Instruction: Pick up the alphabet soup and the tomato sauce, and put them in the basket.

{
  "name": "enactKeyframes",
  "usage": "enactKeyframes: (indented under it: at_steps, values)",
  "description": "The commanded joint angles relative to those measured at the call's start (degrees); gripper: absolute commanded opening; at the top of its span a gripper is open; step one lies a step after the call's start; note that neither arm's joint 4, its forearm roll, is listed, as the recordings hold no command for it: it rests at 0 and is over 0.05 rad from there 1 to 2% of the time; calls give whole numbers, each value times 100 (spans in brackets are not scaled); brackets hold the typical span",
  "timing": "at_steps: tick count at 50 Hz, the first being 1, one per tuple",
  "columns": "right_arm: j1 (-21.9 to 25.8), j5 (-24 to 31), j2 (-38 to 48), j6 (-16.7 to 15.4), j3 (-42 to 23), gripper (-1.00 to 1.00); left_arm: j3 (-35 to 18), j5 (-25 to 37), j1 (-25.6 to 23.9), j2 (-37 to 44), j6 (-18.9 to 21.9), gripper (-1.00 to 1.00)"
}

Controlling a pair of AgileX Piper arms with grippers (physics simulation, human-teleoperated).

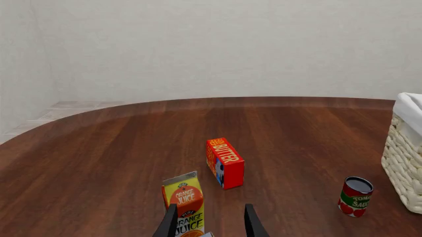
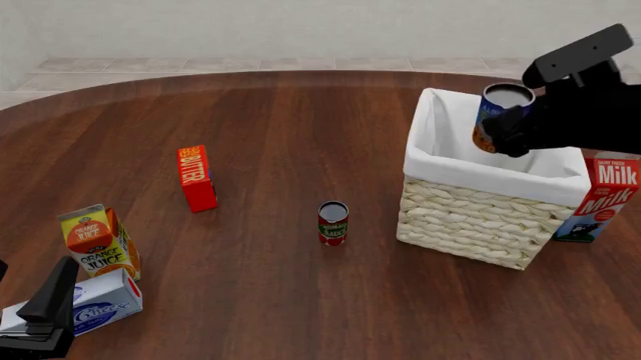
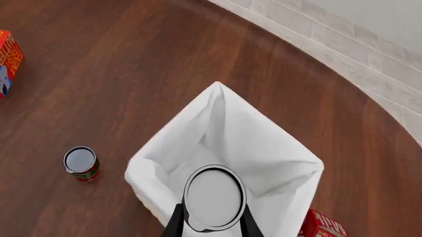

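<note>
The counter is rendered as dark reddish wood with visible grain and a soft sheen. The basket is shown in pale, coarsely woven wicker, lined with smooth matt white cloth. A flat silver metal top is seen on the alphabet soup, and likewise on the tomato sauce (its label looks like printed paper). The orange juice carton and butter box appear as printed card. The wall behind looks matt and faintly rough.
</note>
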Motion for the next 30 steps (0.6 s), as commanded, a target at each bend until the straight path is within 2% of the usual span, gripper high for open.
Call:
enactKeyframes:
  at_steps: [1, 30]
  values:
    - [-100, 23, 213, 132, -139, -100, 0, 0, 0, 0, 0, 100]
    - [-433, -313, 880, 133, -191, -100, 0, 0, 0, 0, 0, 100]
